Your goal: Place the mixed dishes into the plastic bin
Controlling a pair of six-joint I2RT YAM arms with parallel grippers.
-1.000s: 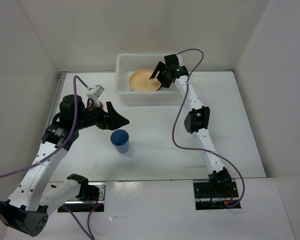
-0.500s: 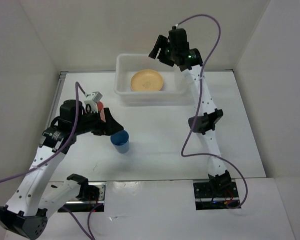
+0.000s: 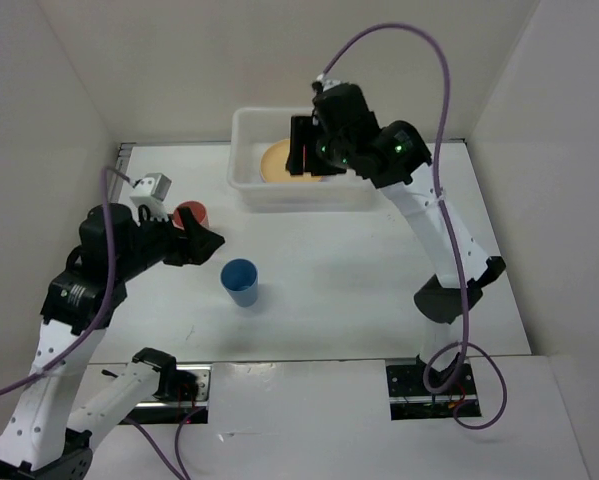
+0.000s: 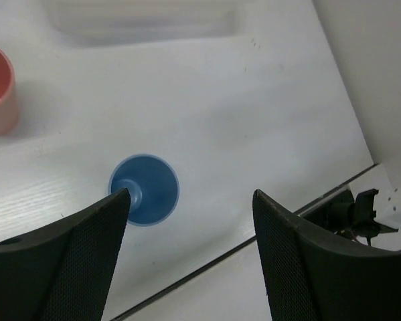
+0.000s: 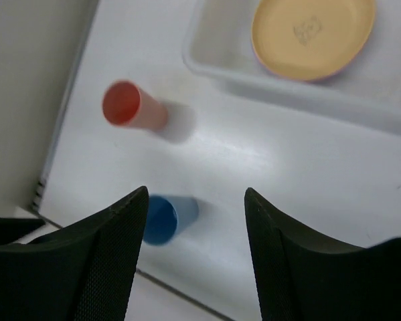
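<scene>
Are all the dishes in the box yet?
Not yet. Done: the yellow-orange plate lies in the plastic bin. In hand: nothing, since the left gripper and the right gripper are both open and empty. Left: the blue cup and the red cup stand on the table, outside the bin. No other plate shows clearly.

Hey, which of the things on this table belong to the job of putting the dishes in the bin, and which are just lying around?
Belong to the job:
plastic bin
yellow-orange plate, already inside the bin
blue cup, outside the bin
red cup, outside the bin

Just there:
purple cables on the arms
table
</scene>
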